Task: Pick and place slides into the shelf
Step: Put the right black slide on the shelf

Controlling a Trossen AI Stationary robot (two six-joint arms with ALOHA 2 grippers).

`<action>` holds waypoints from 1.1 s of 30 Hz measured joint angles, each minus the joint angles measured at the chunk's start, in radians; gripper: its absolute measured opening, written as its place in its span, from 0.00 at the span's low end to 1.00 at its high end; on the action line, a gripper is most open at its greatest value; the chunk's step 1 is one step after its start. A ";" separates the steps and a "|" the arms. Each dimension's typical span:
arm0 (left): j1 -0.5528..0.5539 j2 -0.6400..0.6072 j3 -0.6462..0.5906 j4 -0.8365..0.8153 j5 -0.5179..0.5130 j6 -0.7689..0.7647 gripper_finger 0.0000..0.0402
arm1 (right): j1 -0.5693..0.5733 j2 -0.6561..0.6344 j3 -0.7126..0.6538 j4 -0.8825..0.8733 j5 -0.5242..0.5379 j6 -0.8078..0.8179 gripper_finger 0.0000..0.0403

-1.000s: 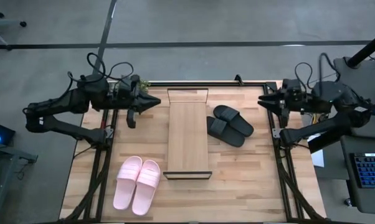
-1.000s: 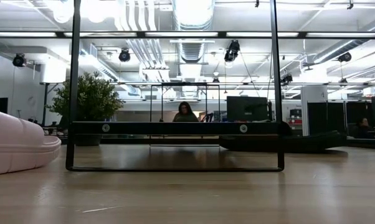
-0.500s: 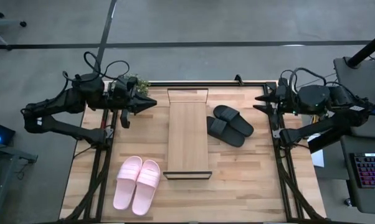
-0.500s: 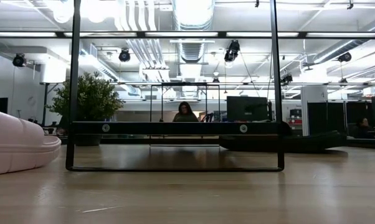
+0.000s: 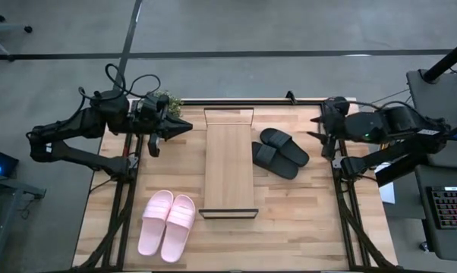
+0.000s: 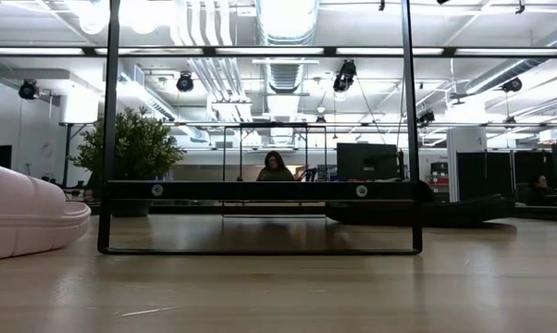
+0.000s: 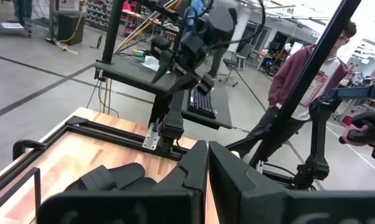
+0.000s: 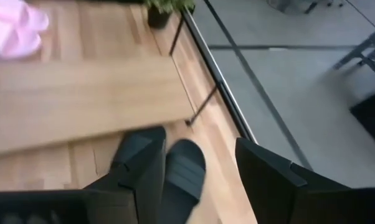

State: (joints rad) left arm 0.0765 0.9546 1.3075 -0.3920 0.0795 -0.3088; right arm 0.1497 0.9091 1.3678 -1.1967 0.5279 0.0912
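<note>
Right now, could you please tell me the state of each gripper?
Left gripper: closed, holding nothing.
Right gripper: open, holding nothing.

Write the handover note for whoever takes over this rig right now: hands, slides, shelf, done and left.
Left hand: shut, empty, parked at the table's far left edge.
Right hand: fingers spread, empty, at the far right edge, aimed toward the black slides.
Black slides lie on the table just right of the shelf.
Pink slides lie at the near left.
The shelf holds nothing.
Done: nothing placed.
Left: all four slides.
</note>
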 joint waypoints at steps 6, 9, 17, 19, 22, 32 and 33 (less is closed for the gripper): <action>0.000 0.000 0.000 0.000 0.000 0.000 0.00 | 0.000 0.038 -0.002 -0.076 0.001 -0.014 0.49; 0.000 0.000 0.000 -0.001 0.000 0.000 0.00 | 0.000 0.051 -0.015 -0.088 0.001 -0.024 0.49; 0.000 0.000 0.000 -0.001 0.001 0.000 0.00 | 0.000 0.049 -0.096 -0.086 -0.006 0.029 0.49; 0.000 0.000 0.000 -0.003 0.001 0.000 0.00 | 0.001 0.041 -0.115 -0.081 -0.010 0.036 0.49; 0.000 0.001 -0.002 -0.009 0.000 0.001 0.00 | 0.015 0.033 -0.142 -0.072 -0.011 0.043 0.49; 0.000 0.011 -0.005 -0.011 0.000 0.001 0.00 | 0.020 -0.017 -0.260 0.092 -0.152 0.170 0.48; 0.000 0.011 -0.005 -0.011 0.000 0.001 0.00 | 0.020 -0.027 -0.278 0.113 -0.169 0.201 0.48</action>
State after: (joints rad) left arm 0.0762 0.9661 1.3022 -0.4030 0.0799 -0.3077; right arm 0.1699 0.8819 1.0895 -1.0841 0.3590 0.2919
